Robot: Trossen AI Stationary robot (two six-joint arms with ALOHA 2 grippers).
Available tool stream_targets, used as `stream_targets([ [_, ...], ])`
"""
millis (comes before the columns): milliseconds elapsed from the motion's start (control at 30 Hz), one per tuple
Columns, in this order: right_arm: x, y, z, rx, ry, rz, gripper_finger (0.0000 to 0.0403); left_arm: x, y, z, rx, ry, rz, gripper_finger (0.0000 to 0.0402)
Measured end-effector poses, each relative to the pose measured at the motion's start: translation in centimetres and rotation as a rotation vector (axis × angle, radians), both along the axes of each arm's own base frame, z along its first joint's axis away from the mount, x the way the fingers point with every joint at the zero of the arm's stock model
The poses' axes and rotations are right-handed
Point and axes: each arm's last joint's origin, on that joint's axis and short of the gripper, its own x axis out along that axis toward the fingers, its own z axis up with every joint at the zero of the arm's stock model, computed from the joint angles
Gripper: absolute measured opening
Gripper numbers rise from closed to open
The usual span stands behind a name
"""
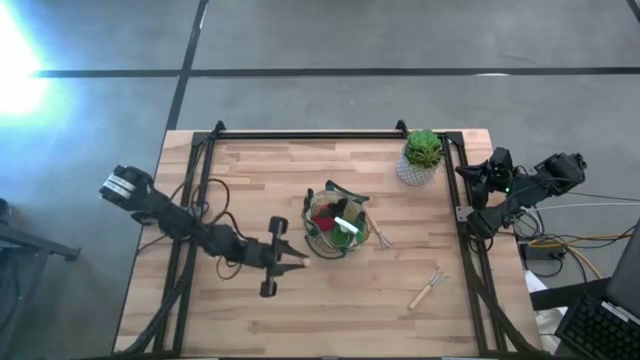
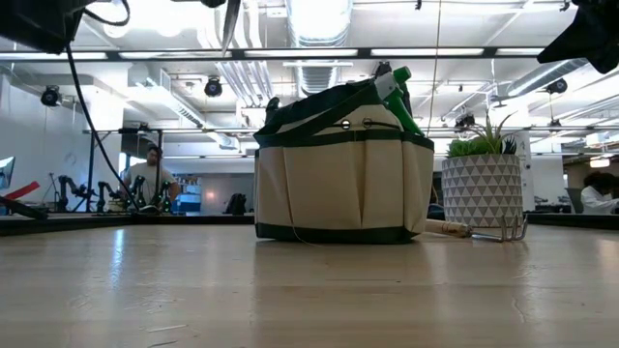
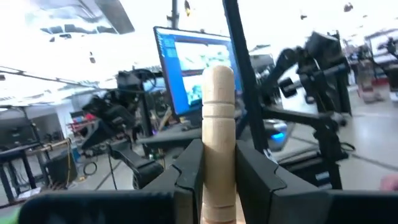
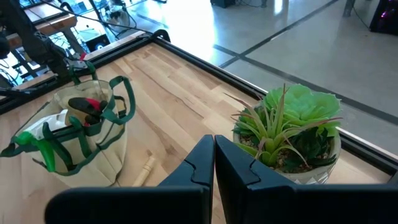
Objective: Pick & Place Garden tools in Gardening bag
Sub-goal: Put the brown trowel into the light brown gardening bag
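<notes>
The beige gardening bag (image 1: pixel 335 228) (image 2: pixel 343 174) (image 4: pixel 74 143) with green trim stands mid-table. In it are a green spray bottle (image 2: pixel 401 92) (image 4: pixel 37 137) and a red-and-black piece (image 4: pixel 87 104). My left gripper (image 1: pixel 298 260) (image 3: pixel 217 152) hovers just left of the bag, shut on a wooden-handled tool (image 3: pixel 217 106). A wooden-handled fork (image 1: pixel 428 288) lies flat on the table near the front right. Another tool (image 1: pixel 380 238) (image 2: pixel 474 230) lies beside the bag's base. My right gripper (image 4: pixel 214 149) waits shut at the table's right edge. My left gripper pinches the tool's wooden handle (image 3: pixel 217 168) between its two fingers (image 3: pixel 186 168). The handle's rounded free end (image 3: pixel 219 78) sticks out past the fingertips. The tool is lifted clear of the table. Its metal end hangs down below the gripper.
A green plant in a white patterned pot (image 1: pixel 422 155) (image 2: pixel 481 184) (image 4: pixel 292 130) stands at the far right of the table. A black frame rail (image 1: pixel 300 135) runs along the far edge. Bare wood lies in front of the bag. People sit in the room behind.
</notes>
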Motion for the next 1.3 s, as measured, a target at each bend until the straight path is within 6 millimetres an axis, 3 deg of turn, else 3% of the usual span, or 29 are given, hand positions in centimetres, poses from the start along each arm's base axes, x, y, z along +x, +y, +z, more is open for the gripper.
stream_targets([
  [533,0.0,0.0,0.0,0.0,0.0,0.0,0.0008,2.7,0.8,-2.6,-0.06,-0.101,0.118,0.0069],
  [867,0.0,0.0,0.0,0.0,-0.001,0.0,0.0009,5.4,1.9,-4.3,-0.059,-0.053,0.183,0.0069],
  [1300,0.0,0.0,0.0,0.0,-0.001,0.0,0.0008,5.7,2.5,-4.9,-0.052,-0.036,0.209,0.0069],
])
